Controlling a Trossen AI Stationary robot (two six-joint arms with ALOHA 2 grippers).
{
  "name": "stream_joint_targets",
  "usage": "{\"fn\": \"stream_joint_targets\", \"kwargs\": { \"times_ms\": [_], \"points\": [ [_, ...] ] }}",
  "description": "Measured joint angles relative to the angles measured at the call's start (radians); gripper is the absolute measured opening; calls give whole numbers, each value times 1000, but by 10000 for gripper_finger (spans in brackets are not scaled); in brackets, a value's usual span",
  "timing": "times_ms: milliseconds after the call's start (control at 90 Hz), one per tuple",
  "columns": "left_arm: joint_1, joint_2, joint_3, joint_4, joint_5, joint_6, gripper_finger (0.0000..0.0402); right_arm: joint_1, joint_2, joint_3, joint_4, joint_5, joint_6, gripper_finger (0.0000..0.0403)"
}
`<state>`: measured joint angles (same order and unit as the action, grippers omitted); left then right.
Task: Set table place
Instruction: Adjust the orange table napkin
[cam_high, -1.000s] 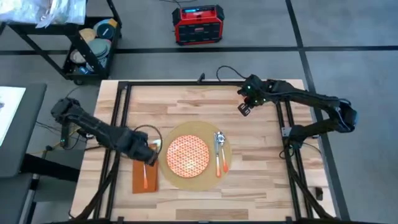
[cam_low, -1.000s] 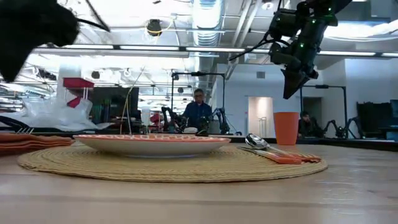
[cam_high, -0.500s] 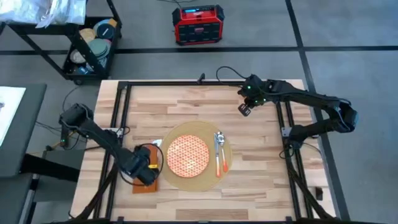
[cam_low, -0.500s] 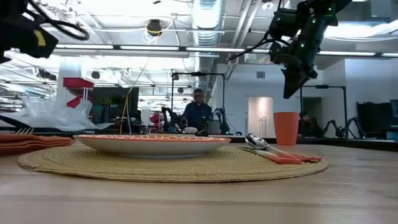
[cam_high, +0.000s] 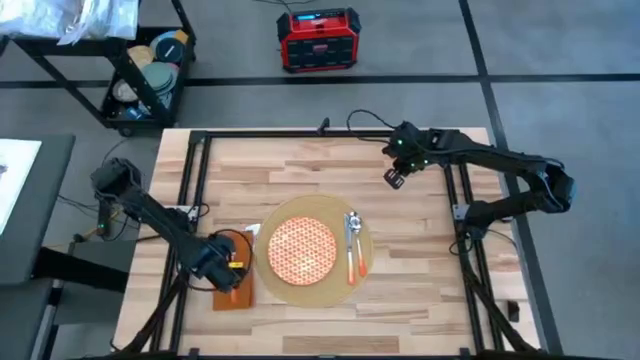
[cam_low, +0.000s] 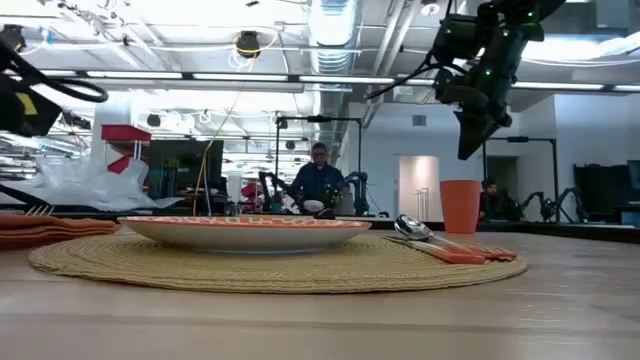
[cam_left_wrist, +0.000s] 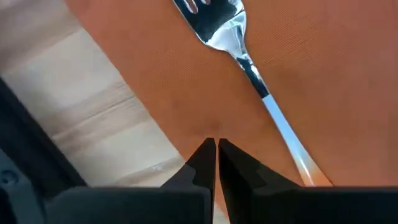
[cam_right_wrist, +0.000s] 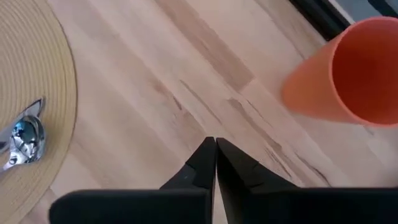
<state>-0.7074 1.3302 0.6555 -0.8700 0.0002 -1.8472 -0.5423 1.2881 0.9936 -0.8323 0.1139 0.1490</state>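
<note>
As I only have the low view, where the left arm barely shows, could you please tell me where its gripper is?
Observer: The left gripper hangs over the orange napkin, just left of the placemat.
Operator: Thank you. Is it holding anything?
Observer: No. The left wrist view shows it shut on nothing, and the fork lies on the napkin beside it.
Operator: And what is under the right gripper?
Observer: The right gripper is shut above bare table beyond the placemat, with the orange cup close ahead of it.
</note>
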Motion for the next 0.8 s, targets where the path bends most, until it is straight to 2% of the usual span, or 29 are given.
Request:
{"fn": "stream_joint_targets", "kwargs": {
  "times_ms": [344,544,800],
  "points": [
    [14,-18,-64,104,6,-24,0,0,0,0,-5,0,-15,0],
    [50,-17,-67,99,19,12,0,-1,0,0,-5,0,-54,0],
    [129,-17,-68,51,-34,69,0,-3,0,0,-4,-1,-82,0]
  ]
}}
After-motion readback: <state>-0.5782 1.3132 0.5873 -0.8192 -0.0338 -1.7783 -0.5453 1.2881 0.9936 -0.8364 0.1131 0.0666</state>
